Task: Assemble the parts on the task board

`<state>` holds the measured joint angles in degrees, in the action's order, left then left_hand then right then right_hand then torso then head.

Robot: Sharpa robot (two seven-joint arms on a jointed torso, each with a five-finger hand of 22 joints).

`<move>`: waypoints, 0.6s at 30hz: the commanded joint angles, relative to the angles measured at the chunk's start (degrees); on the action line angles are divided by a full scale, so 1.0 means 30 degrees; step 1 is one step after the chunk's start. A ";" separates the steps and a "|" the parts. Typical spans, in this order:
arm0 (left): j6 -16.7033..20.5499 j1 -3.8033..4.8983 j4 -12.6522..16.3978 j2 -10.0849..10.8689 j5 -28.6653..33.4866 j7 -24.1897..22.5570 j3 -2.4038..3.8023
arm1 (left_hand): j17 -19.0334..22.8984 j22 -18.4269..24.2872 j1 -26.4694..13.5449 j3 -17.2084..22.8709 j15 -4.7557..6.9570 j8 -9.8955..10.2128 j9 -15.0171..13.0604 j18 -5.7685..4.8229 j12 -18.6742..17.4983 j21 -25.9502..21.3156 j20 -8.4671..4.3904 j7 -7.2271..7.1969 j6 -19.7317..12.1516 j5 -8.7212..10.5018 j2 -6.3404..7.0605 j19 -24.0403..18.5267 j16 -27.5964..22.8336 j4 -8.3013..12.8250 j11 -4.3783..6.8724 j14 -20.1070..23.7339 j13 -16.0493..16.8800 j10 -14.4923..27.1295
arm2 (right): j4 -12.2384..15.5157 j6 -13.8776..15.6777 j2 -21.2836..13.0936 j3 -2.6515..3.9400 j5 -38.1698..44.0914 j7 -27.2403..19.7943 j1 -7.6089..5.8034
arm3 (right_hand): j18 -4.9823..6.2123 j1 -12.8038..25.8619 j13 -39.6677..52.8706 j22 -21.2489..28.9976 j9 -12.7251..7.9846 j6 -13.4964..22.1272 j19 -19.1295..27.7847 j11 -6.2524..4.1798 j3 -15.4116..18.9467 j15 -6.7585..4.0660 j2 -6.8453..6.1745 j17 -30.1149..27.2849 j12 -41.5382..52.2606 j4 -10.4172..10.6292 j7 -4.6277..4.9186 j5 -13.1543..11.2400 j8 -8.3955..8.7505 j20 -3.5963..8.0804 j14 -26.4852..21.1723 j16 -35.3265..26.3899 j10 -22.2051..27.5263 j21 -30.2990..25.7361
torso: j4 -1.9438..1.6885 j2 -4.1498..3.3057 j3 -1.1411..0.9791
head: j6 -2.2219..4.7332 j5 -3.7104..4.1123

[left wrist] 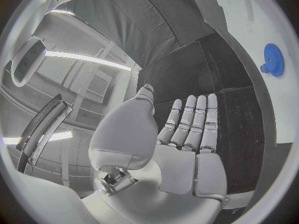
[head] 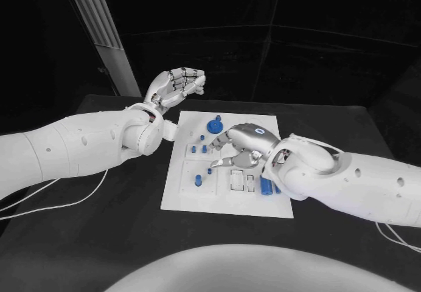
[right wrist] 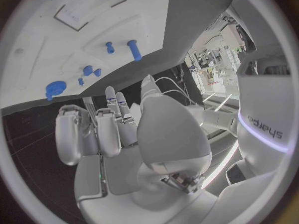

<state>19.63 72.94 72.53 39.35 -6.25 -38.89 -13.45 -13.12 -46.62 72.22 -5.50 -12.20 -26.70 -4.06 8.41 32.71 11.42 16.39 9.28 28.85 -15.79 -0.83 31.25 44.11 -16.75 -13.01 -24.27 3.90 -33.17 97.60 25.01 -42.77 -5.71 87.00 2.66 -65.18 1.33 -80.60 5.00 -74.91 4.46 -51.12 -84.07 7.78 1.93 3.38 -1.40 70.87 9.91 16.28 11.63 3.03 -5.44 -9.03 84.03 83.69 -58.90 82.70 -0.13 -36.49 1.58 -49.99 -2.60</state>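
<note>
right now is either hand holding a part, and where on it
Nothing is held. The left hand is raised beyond the task board, fingers straight and empty. The right hand hovers over the board, empty too.

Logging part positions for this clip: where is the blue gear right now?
In the head view the blue gear sits near the task board's far edge, left of centre, just beyond the right hand and to the right of the raised left hand.

Task board [head: 230,204] lies mid-table. Left hand [head: 176,86] raised beyond its far-left corner, empty. Right hand [head: 241,146] over board centre, fingers down among blue parts [head: 213,126]; contact uncertain.
</note>
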 commanded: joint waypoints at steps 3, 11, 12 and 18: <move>-0.0257 -0.0008 -0.0260 -0.0209 0.0035 -0.2386 0.0014 | 0.0030 0.0029 -0.0035 -0.0127 0.0048 -0.0105 0.0019 -0.0127 0.0072 -0.0061 0.0010 0.2084 -0.0136 -0.0107 -0.0196 0.0085 0.0130 -0.0003 -0.0016 0.0145 -0.0018 0.0147 | 0.1236 0.0530 -0.2123 0.0027 -0.6300 0.0808 -0.0677 | 0.0184 0.1150 0.0587 -0.3894 -0.0031 0.0095 -0.0738 -0.0421 0.0612 -0.0466 0.0490 -0.0235 0.1383 0.0058 -0.0262 -0.0094 0.0002 0.0273 0.0767 -0.0147 -0.1690 0.0317 | 0.0020 0.0083 0.0081 | -0.0004 0.0455; -0.0268 -0.0067 -0.0604 -0.0452 0.0035 -0.2394 0.0014 | 0.0030 0.0029 -0.0035 -0.0127 0.0048 -0.0105 0.0019 -0.0127 0.0072 -0.0061 0.0010 0.2084 -0.0136 -0.0107 -0.0196 0.0085 0.0130 -0.0003 -0.0016 0.0145 -0.0018 0.0147 | 0.2309 -0.1598 -0.4836 -0.0002 -0.8891 0.3022 -0.1000 | 0.0878 0.2676 0.5176 -0.2408 0.0068 0.1803 0.1250 -0.1098 0.2928 -0.1160 0.0908 -0.4647 0.7714 0.0040 -0.0688 0.0041 -0.0668 0.0833 -0.1030 -0.2337 -0.0751 -0.2669 | 0.0063 0.0154 0.0119 | -0.0004 0.1355; -0.0270 -0.0077 -0.0634 -0.0478 0.0035 -0.2399 0.0014 | 0.0030 0.0029 -0.0035 -0.0127 0.0048 -0.0105 0.0019 -0.0127 0.0072 -0.0061 0.0010 0.2084 -0.0136 -0.0107 -0.0196 0.0085 0.0130 -0.0003 -0.0016 0.0145 -0.0018 0.0147 | 0.2320 -0.1861 -0.5014 -0.0007 -0.9081 0.3291 -0.1009 | 0.1145 0.2791 0.6122 -0.1877 0.0117 0.1948 0.1952 -0.1165 0.3124 -0.0962 0.1102 -0.5406 0.8876 0.0131 -0.0833 -0.0142 -0.0855 0.0910 -0.1372 -0.2681 -0.0145 -0.3738 | 0.0038 0.0154 0.0130 | -0.0004 0.1506; -0.0265 -0.0117 -0.0745 -0.0569 0.0035 -0.2397 0.0014 | 0.0030 0.0029 -0.0035 -0.0127 0.0048 -0.0105 0.0019 -0.0127 0.0072 -0.0061 0.0010 0.2084 -0.0136 -0.0107 -0.0196 0.0085 0.0130 -0.0003 -0.0016 0.0145 -0.0018 0.0147 | 0.2008 -0.2879 -0.5538 -0.0186 -0.9506 0.5071 -0.1023 | 0.2083 0.4013 2.3049 0.0599 0.0681 0.2436 0.5908 -0.1159 0.4528 -0.0934 0.1266 -0.1824 2.4494 0.0123 -0.0894 0.0042 -0.2663 0.0684 -0.1828 -0.0834 -0.4509 -0.9192 | 0.0072 0.0153 0.0162 | -0.0004 0.2156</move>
<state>19.42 72.54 70.33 37.74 -6.25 -38.89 -13.45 -13.13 -46.63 72.22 -5.50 -12.20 -26.69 -4.07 8.41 32.71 11.42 16.39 9.28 28.86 -15.79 -0.83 31.25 44.11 -16.75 -13.01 -24.27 3.91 -33.17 103.71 20.18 -59.10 -6.05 61.78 12.64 -68.21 7.15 -69.10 65.47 -73.27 6.16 -43.90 -67.03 4.28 15.10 0.39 2.48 62.03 76.63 16.59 9.07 3.16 -12.33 -6.81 77.68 79.40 -67.41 55.98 0.02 -36.02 1.99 -49.99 3.21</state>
